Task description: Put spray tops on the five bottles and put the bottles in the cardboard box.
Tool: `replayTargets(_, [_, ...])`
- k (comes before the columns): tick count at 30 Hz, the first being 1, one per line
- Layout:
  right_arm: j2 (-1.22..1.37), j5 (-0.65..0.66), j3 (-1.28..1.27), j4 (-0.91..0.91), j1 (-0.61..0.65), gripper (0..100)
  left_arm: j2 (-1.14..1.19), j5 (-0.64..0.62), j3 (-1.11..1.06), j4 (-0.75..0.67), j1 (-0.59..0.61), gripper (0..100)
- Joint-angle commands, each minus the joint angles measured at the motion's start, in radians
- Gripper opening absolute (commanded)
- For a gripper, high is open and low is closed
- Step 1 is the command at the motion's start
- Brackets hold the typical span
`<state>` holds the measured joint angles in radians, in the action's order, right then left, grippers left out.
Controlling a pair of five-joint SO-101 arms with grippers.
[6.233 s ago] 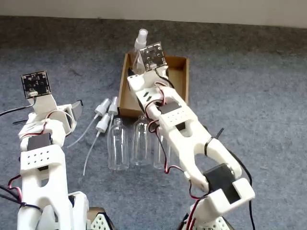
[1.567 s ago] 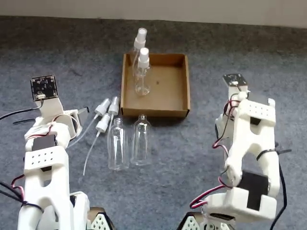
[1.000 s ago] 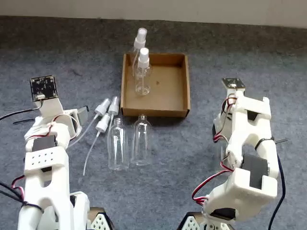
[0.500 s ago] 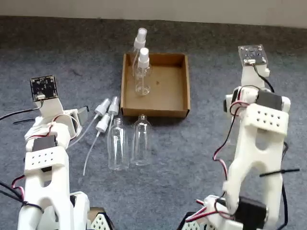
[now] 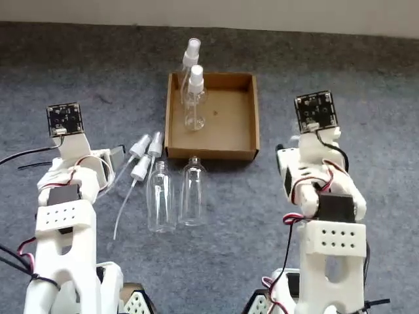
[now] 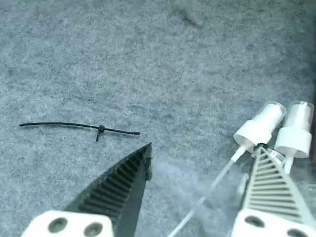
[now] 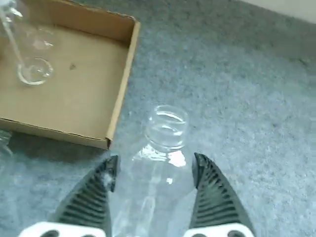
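Observation:
My right gripper (image 7: 156, 159) is shut on a clear topless bottle (image 7: 165, 129), held over the carpet just off the cardboard box (image 5: 243, 127) on its right side. Two bottles with spray tops (image 5: 194, 85) stand in the box's far left corner. A pair of topless bottles (image 5: 175, 195) stands in front of the box. Three loose spray tops (image 5: 144, 154) with long tubes lie to their left. My left gripper (image 6: 203, 148) is open just left of the spray tops (image 6: 276, 131), with nothing between its fingers.
Grey carpet covers the whole work surface. A black zip tie (image 6: 79, 127) lies on it near my left gripper. A pale wall edge (image 5: 209, 13) runs along the far side. Most of the box floor (image 7: 69, 89) is bare.
The right arm swung around on the right side and now sits closer to the box, still holding the bottle. The left arm barely shifted.

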<state>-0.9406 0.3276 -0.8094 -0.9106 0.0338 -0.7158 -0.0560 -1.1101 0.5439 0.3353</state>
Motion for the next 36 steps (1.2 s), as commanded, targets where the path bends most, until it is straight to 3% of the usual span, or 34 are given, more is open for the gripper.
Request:
replayTargets(1, [-0.079, 0.021, 0.004, 0.018, 0.094, 0.4, -0.008, 0.094, 0.088, 0.095, -0.056, 29])
replayTargets(7, [-0.312, -0.209, -0.068, 0.016, 0.232, 0.4, 0.064, 0.12, 0.305, 0.259, -0.058, 29])
replayTargets(10, [-0.397, -0.203, -0.179, 0.021, 0.294, 0.4, 0.205, 0.167, 0.473, 0.37, -0.065, 29])
replayTargets(22, [-0.595, -0.201, -0.366, 0.022, 0.292, 0.4, 0.831, 0.29, 1.158, 0.704, -0.111, 29])
replayTargets(36, [-0.595, -0.201, -0.403, 0.022, 0.292, 0.4, 1.199, 0.288, 1.415, 0.736, -0.17, 29])
